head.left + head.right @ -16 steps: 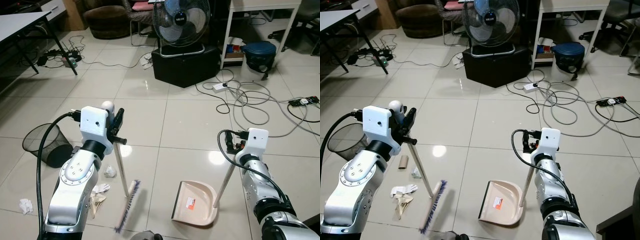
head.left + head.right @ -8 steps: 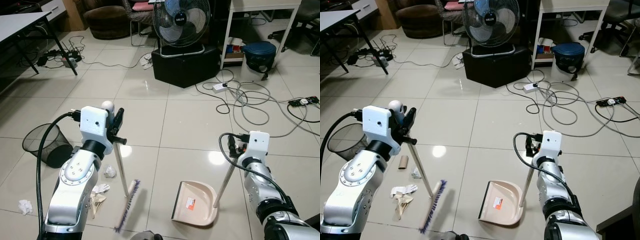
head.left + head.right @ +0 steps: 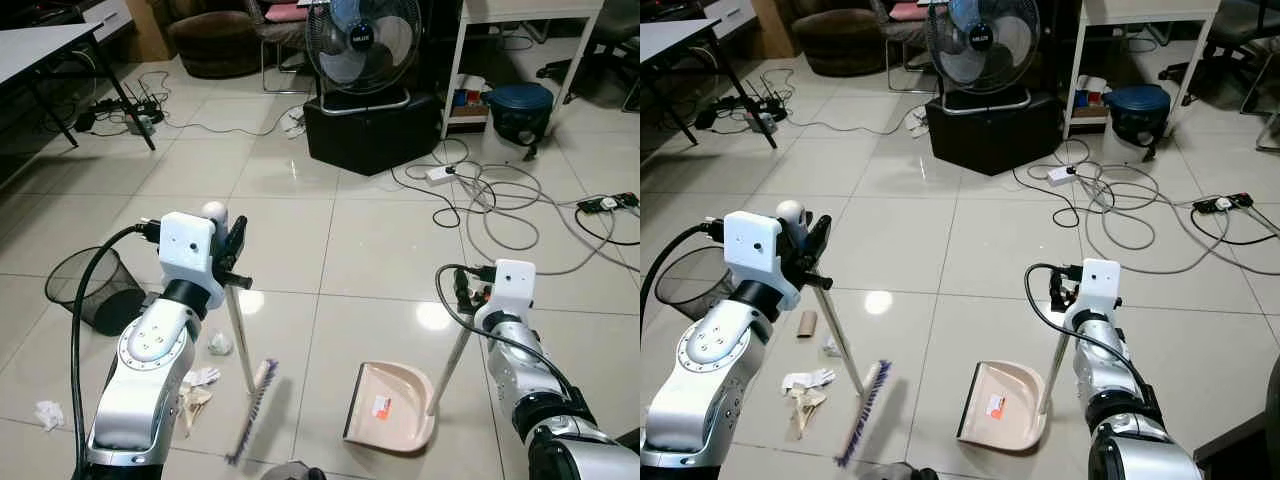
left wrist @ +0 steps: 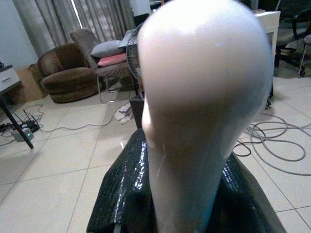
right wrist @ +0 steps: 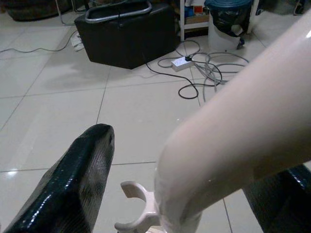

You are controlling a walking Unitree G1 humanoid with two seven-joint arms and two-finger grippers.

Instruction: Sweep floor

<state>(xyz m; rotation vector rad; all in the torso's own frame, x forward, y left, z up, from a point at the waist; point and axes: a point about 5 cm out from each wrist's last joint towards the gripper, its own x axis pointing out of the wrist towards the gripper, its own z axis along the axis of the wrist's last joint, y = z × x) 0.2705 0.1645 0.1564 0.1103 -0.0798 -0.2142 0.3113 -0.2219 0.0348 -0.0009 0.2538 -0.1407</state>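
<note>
Left eye view, floor: pale glossy tiles (image 3: 300, 190), with loose cables (image 3: 500, 200) lying ahead on the right, well apart from the work area.
Wire bin: a black mesh wastebasket (image 3: 85, 290) lies tipped over on the left; a wide broom stroke would likely knock it.
Dustpan: the beige pan (image 3: 392, 408) rests flat on the tiles with its mouth facing the brush, its long pole (image 3: 452, 360) rising to the right gripper (image 3: 490, 290). Right wrist view shows one black finger (image 5: 73, 184) beside the pale handle (image 5: 233, 131) and another at the far edge, so the claw looks open around it. Risk: if the pan lifts or twists, rubbish would slide under its lip.
Broom: the brush head (image 3: 254, 410) sits on the floor between the litter and the pan; its pole (image 3: 240, 340) runs up to the left gripper (image 3: 232, 262), whose fingers clamp just below the rounded white tip (image 4: 204, 97).
Litter: crumpled paper (image 3: 198, 385) beside the left arm, a smaller wad (image 3: 219, 343), and a stray scrap (image 3: 50, 411) further left.
Main hazard: the litter lies behind the brush, near the arm, so a push towards the pan from here would probably miss it, and the stray scrap looks hard to reach.
</note>
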